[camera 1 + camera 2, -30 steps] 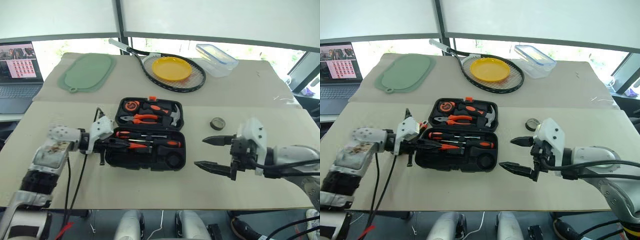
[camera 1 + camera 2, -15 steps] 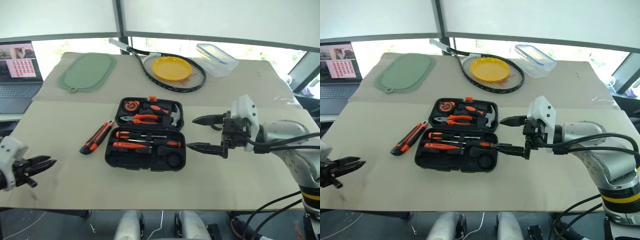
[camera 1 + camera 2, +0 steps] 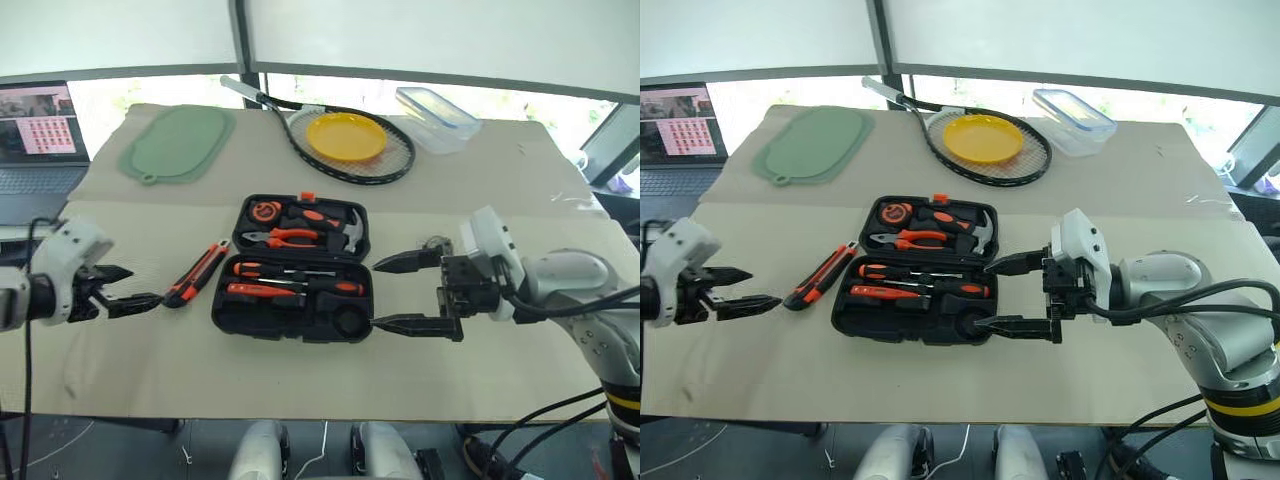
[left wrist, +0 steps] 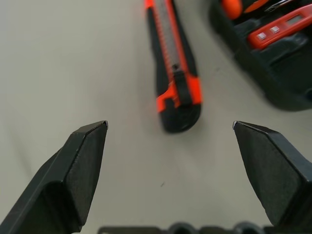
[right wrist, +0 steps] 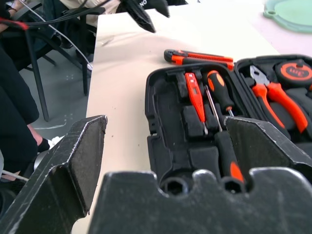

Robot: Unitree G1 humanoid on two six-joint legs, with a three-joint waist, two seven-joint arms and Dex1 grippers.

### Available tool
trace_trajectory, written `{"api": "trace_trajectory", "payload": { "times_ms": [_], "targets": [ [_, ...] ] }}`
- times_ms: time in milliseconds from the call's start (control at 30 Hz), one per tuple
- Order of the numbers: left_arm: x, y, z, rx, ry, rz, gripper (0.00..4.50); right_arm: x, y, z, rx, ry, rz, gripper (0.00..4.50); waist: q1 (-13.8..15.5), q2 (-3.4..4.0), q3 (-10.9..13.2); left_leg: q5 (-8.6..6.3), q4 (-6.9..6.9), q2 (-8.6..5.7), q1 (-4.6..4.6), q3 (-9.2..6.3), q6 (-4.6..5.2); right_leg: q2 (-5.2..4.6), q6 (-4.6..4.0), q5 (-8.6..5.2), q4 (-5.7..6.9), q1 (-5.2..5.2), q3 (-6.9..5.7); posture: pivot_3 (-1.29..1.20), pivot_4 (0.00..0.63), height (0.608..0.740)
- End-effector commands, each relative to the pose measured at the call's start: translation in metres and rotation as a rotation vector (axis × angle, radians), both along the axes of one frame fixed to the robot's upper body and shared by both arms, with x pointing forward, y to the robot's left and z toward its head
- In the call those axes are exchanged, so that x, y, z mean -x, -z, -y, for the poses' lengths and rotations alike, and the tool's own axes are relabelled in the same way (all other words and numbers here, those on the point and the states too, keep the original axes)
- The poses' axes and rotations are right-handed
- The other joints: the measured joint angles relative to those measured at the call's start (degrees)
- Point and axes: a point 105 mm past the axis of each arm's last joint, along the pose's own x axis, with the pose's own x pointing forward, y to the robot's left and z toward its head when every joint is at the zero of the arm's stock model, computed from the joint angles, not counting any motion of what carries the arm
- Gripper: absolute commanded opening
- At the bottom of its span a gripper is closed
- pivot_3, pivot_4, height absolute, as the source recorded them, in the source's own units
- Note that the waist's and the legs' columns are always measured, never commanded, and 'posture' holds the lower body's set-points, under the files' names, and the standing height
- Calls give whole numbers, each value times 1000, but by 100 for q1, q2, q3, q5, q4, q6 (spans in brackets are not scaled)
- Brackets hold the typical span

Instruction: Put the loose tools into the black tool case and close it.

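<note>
Left end effector (image 4: 169,127) spread, empty, facing the utility knife (image 4: 174,63) on the counter (image 4: 58,63); right end effector (image 3: 1005,297) spread beside the open tool case (image 3: 915,282).

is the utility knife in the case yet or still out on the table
Out. The utility knife lies on the table beside the open black tool case, ahead of the open left gripper.

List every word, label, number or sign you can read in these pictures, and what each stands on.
None can be read.
Tape measure in the black tool case: round label, print too blurred.
Laptop screen: grid of small pictures, any text too small.
Utility knife: no lettering visible.
</note>
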Motion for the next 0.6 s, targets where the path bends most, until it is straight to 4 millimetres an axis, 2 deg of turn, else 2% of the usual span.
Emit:
{"api": "trace_trajectory", "payload": {
  "times_ms": [33, 133, 267, 400, 533, 600],
  "targets": [
    [-21, 5, 7, -79, 6, -47, 4448, 2, -8, -4, -8, 24, 84, 4500, -11, 0, 0, 3, -2, 3, 0, 2, -5, 9, -3, -2, 1, -2, 2, 0, 150, 738],
    [-38, 21, 8, -194, 61, -52, 4448, 7, -3, -5, 10, 29, 89, 4500, -22, 0, 0, 8, -13, 1, 5, 14, -13, 14, -9, -5, 5, -5, 4, 0, 150, 738],
    [-52, 35, 3, -230, 31, -78, 4448, 10, -3, -4, 5, 52, 84, 4500, -2, -5, 3, 11, -20, 1, -1, 24, -15, 14, -10, -7, 3, -11, 4, 0, 150, 738],
    [-53, 46, 14, -158, 49, -143, 4448, 12, -3, -2, 3, 70, 77, 4500, 19, -11, 4, 11, -9, 0, -6, 20, -14, 10, -7, -7, 3, -9, 0, 0, 150, 738],
    [-52, 65, 4, -189, 32, -182, 4448, 12, -2, -2, 5, 87, 74, 4500, 27, -5, 1, 10, -7, -1, 2, 8, -10, 7, -3, -9, 4, 2, 0, 0, 150, 738],
    [-55, 67, -2, -183, 11, -167, 3920, 12, -2, -2, 7, 88, 74, 4500, 33, 7, -6, 10, -7, -1, 18, 6, -10, 7, -3, -9, 5, 15, 1, 0, 150, 738]
  ]
}}
